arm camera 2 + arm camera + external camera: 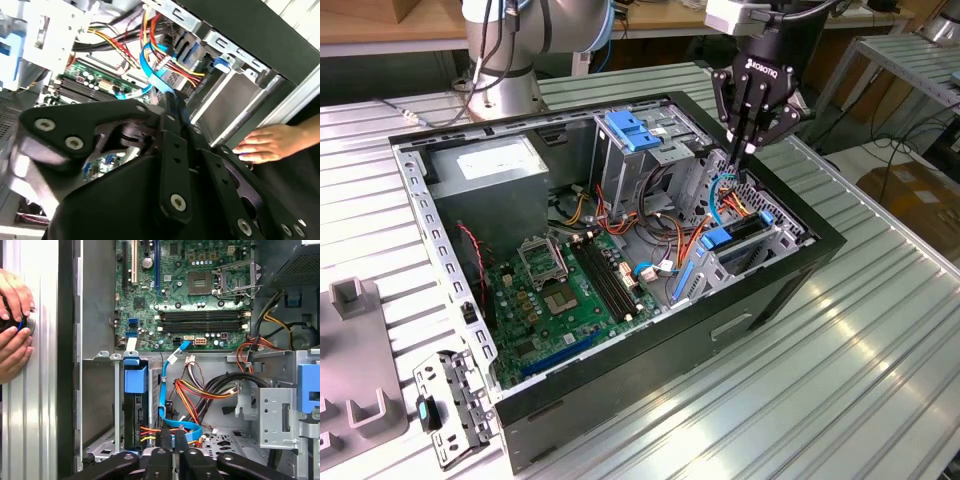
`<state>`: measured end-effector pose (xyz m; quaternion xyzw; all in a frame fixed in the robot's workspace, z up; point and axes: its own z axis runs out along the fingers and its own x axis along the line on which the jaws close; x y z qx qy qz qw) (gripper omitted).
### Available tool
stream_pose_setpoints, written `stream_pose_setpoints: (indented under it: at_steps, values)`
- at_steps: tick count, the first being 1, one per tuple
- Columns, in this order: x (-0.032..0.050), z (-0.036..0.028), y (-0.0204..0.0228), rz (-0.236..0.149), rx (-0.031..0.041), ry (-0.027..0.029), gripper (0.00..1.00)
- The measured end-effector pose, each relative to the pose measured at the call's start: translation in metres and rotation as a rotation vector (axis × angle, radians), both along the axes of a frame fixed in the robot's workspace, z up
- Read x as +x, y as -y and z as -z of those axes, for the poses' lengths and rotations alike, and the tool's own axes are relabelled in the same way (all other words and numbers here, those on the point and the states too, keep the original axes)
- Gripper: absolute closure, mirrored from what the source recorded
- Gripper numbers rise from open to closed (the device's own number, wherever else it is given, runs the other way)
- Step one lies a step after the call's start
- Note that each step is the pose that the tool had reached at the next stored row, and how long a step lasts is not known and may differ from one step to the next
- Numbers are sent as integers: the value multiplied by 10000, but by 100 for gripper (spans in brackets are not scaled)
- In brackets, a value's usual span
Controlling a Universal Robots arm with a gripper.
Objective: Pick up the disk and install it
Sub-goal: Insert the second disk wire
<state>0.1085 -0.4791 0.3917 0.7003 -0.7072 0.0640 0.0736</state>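
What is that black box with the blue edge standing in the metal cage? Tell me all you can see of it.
That is the disk, a black slab with a blue plastic frame along its edge. It stands on edge inside the grey metal cage at a corner of the open computer case. Orange and blue cables run close beside it.

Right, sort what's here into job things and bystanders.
Job: disk, standing in the case; gripper, above it.
Bystanders: motherboard; power supply; loose bracket; grey block; a person's hand.
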Motion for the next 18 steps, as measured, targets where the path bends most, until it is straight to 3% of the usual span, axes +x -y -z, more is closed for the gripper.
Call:
stream_pose_setpoints:
  at_steps: [1,3,6,11,14,18]
  values:
    - [2,8,-8,0,-151,0,76]
    - [5,8,-18,-1,-469,0,76]
    - [8,3,-25,-1,-698,-9,76]
    - [40,26,-99,-1,-824,-29,76]
    - [43,55,-102,-1,-917,-29,76]
    - [45,108,-102,0,-1094,-29,76]
